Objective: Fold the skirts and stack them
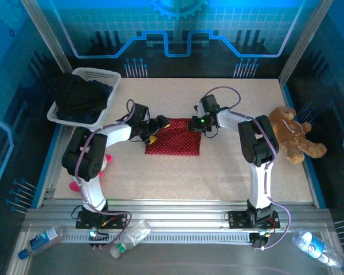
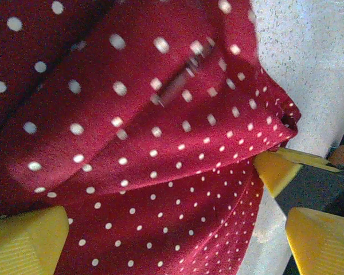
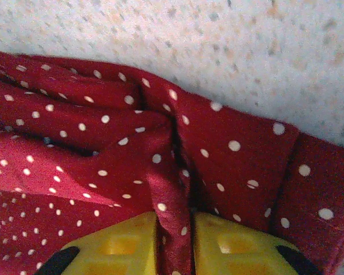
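One red skirt (image 1: 173, 137) looks part-folded at centre; dark skirts (image 1: 80, 96) wait in upper-left basket (image 1: 100, 73).
Right gripper (image 1: 196, 125) pinches red cloth; left gripper (image 1: 159, 129) gapes.

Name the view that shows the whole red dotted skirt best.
Top external: the red skirt lies there with nearly its full outline on the table. Left wrist gives close folds between the open left fingers; right wrist shows a fold pinched between the right fingers.

red dotted skirt (image 2: 160, 143) cut off by left wrist view edges, blurred mid-fold, dark garments (image 1: 80, 94) in basket (image 1: 97, 73) indistinguishable, pink plush toy (image 1: 74, 185) partly behind left arm (image 1: 83, 154), right gripper (image 3: 173, 252) cropped below
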`<state>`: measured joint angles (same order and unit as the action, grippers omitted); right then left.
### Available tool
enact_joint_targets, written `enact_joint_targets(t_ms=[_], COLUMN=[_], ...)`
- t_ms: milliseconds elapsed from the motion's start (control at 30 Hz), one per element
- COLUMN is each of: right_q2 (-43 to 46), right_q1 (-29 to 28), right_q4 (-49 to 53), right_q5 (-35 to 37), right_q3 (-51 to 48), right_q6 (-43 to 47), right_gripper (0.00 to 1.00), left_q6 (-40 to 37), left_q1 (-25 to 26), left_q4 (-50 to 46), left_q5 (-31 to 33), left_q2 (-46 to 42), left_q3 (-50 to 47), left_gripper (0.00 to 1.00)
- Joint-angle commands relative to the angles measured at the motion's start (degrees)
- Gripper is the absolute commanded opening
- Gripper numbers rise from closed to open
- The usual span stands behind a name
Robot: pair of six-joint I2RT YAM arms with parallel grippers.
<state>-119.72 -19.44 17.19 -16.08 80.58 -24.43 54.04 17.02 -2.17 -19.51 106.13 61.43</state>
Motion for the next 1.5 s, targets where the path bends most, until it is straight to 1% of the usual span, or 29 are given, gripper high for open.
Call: enact_joint_targets(t_ms=[0, 67, 133, 200, 267, 367, 400, 500, 600, 733, 833, 933, 1033, 1100, 1133, 1200, 1233, 1300, 1367, 1467], right_q2=[4.04, 6.67, 9.32, 11.65, 13.52, 15.98, 16.64, 17.64, 17.71, 14.9, 12.11, 9.92, 8.7, 8.77, 9.11, 10.44, 11.28, 12.98, 14.54, 15.34], right_q1=[-0.24, -0.4, -0.66, -1.14, -1.94, -3.67, -4.32, -5.93, -7.22, -8.23, -8.47, -8.32, -8.32, -8.24, -8.23, -7.96, -7.83, -7.63, -7.69, -7.5], right_q4=[3.36, 4.58, 5.53, 6.35, 6.79, 5.6, 4.55, 1.53, -1.33, -2.87, -2.28, -1.09, 0.4, 0.92, 0.95, 0.32, -0.25, -0.45, 0.23, 1.18], right_q5=[2.3, 4.22, 6.21, 7.79, 8.67, 6.94, 5.46, 2.86, 1.91, -0.02, 1.22, 2.44, 3.22, 3.3, 2.97, 2.15, 1.19, 0.1, 0.38, 2.39], right_q3=[0.58, -0.31, -1.8, -3.65, -5.36, -8.52, -9.69, -12.63, -14.6, -14.58, -15.02, -16.4, -18.42, -19.78, -20.24, -20.46, -19.95, -17.74, -14.55, -10.7], right_q6=[1.27, 1.02, 0.26, -0.88, -2.19, -4.96, -6.13, -10.13, -12.92, -14.55, -15.68, -16.77, -16.97, -17.03, -17.01, -17.31, -17.69, -17.89, -17.42, -17.37], right_gripper=[0.32, 0.35, 0.34, 0.19, 0.1, 0.01, 0.0, 0.0, 0.0, 0.0, 0.0, 0.0, 0.0, 0.0, 0.0, 0.02, 0.05, 0.13, 0.2, 0.25], left_q6=[-1.75, -4.03, -6.98, -8.74, -8.41, -6.77, -6.47, -6.18, -6.12, -6.13, -6.45, -5.79, -7.63, -8.18, -8.43, -9.94, -10.92, -12.35, -12.99, -12.16], left_q1=[-0.62, -0.37, 0.27, 1.29, 2.08, 2.5, 2.5, 2.34, 2.32, 2.06, 1.51, 0.53, 0.39, 0.19, -0.02, -0.31, -0.23, 0.03, 0.06, 0.15], left_q4=[-1.78, -3.43, -7.96, -11.7, -13.16, -14.46, -14.5, -15.16, -14.12, -13.39, -13.6, -11.54, -14.11, -14.33, -13.76, -12.04, -12.5, -13.57, -14.91, -17.88], left_q5=[-1.12, -2.49, -2.38, -2.36, -3.0, -3.58, -3.65, -3.69, -3.43, -3.32, -0.66, 0.72, 4.15, 4.42, 3.44, -1.59, -3.57, -4.65, -4.29, -2.67], left_q2=[-1.28, -2.49, -2.85, -2.37, -1.61, 0.76, 1.81, 4.98, 7.7, 13.03, 17.13, 20.48, 22.15, 21.53, 20.93, 19.2, 18.09, 14.72, 10.7, 5.99], left_q3=[0.96, 3.26, 6.73, 10.29, 12.34, 15.47, 16.39, 19.67, 22.27, 26.24, 28.33, 29.03, 30.5, 29.8, 29.36, 29.28, 29.88, 29.94, 29.12, 26.88], left_gripper=[0.99, 0.99, 0.99, 0.99, 0.99, 0.99, 0.99, 0.99, 0.99, 0.99, 0.99, 0.99, 0.99, 0.99, 0.99, 0.99, 0.99, 0.99, 0.99, 0.99])
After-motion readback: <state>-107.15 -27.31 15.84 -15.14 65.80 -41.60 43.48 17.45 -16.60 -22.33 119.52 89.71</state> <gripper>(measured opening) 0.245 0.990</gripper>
